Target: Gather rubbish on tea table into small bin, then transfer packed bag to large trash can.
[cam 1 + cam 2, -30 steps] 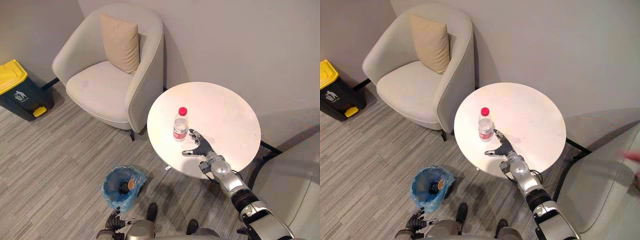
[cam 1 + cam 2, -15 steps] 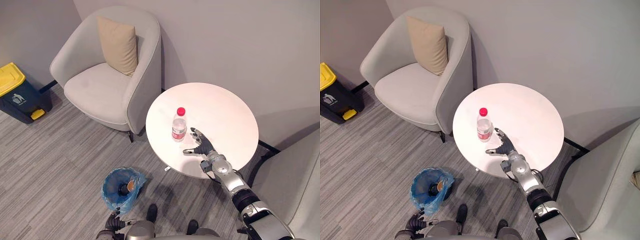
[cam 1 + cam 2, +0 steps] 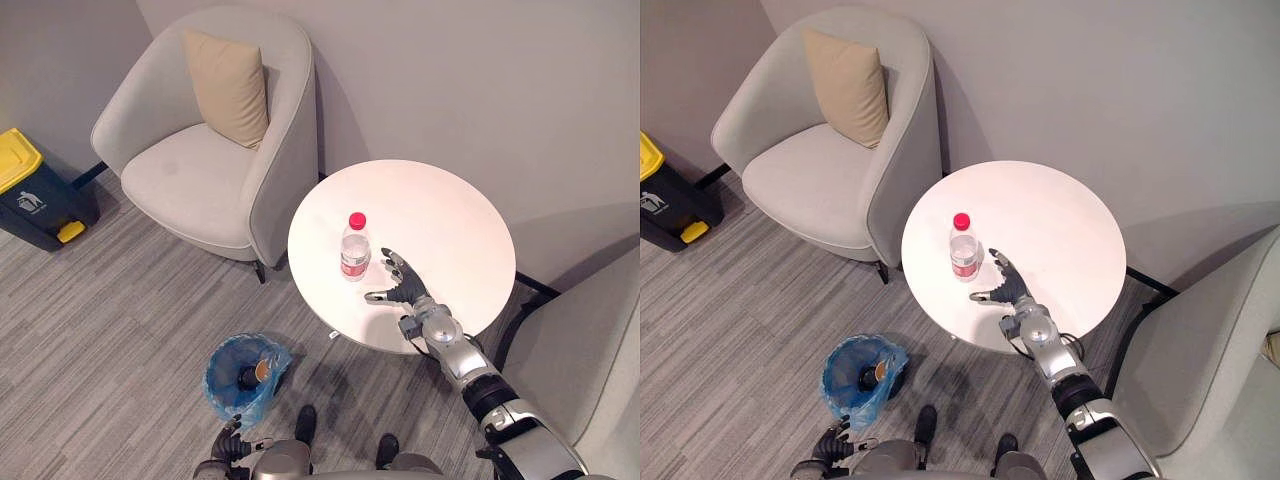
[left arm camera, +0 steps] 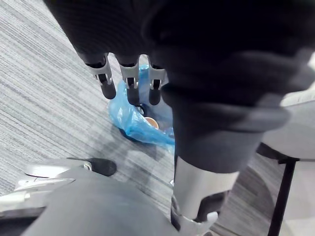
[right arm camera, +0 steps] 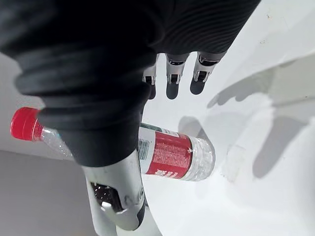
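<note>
Hovered just right of upright bottle point(image 3: 354, 252) on table point(image 3: 445, 205), right hand point(image 3: 401, 284) spread open and empty, left hand point(image 4: 129, 82) slack, well apart.

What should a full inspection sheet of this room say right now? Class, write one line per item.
Surface: round white table, holding one bottle.
Job's things: bottle with red cap stands upright on the table; small bin lined with a blue bag sits on the floor, some rubbish inside; large trash can with yellow lid stands past the armchair.
Clutter: nothing seen.
Hands: right hand open over the table beside the bottle, not gripping it; left hand open, low near the small bin, holding nothing.
Cables: nothing seen.
Surroundings: pale armchair with beige cushion; second chair on the robot's right; grey floor.
</note>
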Controlling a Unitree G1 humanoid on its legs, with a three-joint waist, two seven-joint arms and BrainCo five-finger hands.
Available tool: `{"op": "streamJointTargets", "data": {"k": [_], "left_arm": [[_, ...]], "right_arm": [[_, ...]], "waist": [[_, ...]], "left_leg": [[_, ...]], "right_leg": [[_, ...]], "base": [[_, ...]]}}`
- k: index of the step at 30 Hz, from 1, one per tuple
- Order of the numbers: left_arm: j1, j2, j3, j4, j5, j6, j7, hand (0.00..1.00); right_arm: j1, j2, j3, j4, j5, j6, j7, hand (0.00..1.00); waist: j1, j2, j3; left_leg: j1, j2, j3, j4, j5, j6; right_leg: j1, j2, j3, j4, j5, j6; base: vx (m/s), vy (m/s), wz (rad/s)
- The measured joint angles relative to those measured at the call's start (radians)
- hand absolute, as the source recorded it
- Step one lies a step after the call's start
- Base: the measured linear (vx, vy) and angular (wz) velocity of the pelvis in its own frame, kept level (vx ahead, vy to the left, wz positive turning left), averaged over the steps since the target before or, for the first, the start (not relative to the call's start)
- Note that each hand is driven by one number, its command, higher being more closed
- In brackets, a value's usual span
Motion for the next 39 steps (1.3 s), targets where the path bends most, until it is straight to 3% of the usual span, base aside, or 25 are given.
{"op": "streamJointTargets", "data": {"k": [11, 16, 20, 29, 30, 39], "left_arm": [[-0.002, -0.007, 0.001, -0.009, -0.012, -0.002, 0.001, 0.0], [-0.004, -0.015, 0.001, -0.012, -0.03, -0.003, 0.001, 0.0], [-0.013, -0.02, 0.0, -0.015, -0.03, -0.01, 0.001, 0.0], [-0.02, -0.019, 0.0, -0.027, -0.049, -0.019, 0.001, 0.0], [-0.02, -0.019, 0.0, -0.028, -0.05, -0.019, 0.001, 0.0], [-0.02, -0.015, -0.002, -0.033, -0.051, -0.02, 0.002, 0.0]], "right_arm": [[-0.107, 0.009, -0.001, 0.103, 0.048, 0.006, -0.027, 0.0], [-0.182, 0.008, -0.011, 0.166, 0.072, 0.006, -0.031, 0.0], [-0.225, 0.006, -0.04, 0.207, 0.098, 0.009, -0.048, 0.0], [-0.34, 0.005, -0.043, 0.252, 0.129, 0.01, -0.066, 0.0], [-0.349, 0.005, -0.043, 0.256, 0.129, 0.01, -0.066, 1.0], [-0.45, 0.006, -0.027, 0.316, 0.129, 0.03, -0.066, 1.0]], "waist": [[0.025, 0.01, 0.004], [0.029, 0.026, 0.016], [0.048, 0.036, 0.03], [0.059, 0.033, 0.066], [0.06, 0.033, 0.068], [0.077, 0.029, 0.104]], "left_leg": [[-0.023, -0.003, -0.014, 0.0, 0.003, 0.002], [-0.031, -0.004, -0.021, 0.0, 0.007, 0.002], [-0.036, -0.004, -0.031, -0.002, 0.01, 0.001], [-0.064, -0.008, -0.063, -0.001, 0.026, -0.005], [-0.065, -0.008, -0.063, -0.001, 0.026, -0.005], [-0.069, -0.005, -0.069, -0.001, 0.033, -0.008]], "right_leg": [[0.0, 0.001, -0.02, -0.031, 0.017, 0.002], [-0.004, 0.001, -0.028, -0.031, 0.017, 0.002], [-0.005, 0.001, -0.037, -0.031, 0.017, 0.002], [-0.017, -0.002, -0.075, -0.028, 0.017, 0.002], [-0.017, -0.002, -0.075, -0.028, 0.017, 0.002], [-0.021, -0.002, -0.083, -0.018, 0.017, 0.002]], "base": [[-0.02, -0.007, 0.04], [-0.03, -0.01, 0.06], [-0.04, -0.012, 0.06], [-0.04, -0.007, 0.13], [-0.04, -0.003, 0.03], [-0.04, -0.004, 0.03]]}}
